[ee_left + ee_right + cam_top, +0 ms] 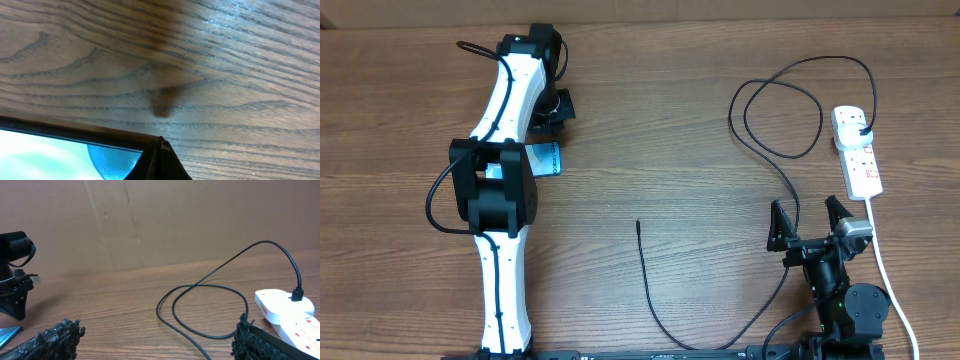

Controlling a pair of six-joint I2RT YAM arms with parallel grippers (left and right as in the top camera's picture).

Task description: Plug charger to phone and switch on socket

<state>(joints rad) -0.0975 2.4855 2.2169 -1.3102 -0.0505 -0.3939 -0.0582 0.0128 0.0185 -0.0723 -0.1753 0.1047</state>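
Observation:
The phone [546,159] lies flat on the table with its cyan screen lit, mostly hidden under my left arm. Its screen corner shows in the left wrist view [60,155]. My left gripper [554,108] points down with its fingers together, the tip [161,159] at the phone's edge, holding nothing. The charger cable's free tip [638,223] lies mid-table; the cable [210,287] loops back to a black plug [861,127] seated in the white socket strip [860,160]. My right gripper [810,218] is open and empty, left of the strip.
The strip's thick white cord [892,285] runs down the right side past my right arm. The charger cable sweeps along the front edge [665,335] and forms a loop [775,110] at the back right. A brown cardboard wall [160,220] stands behind the table.

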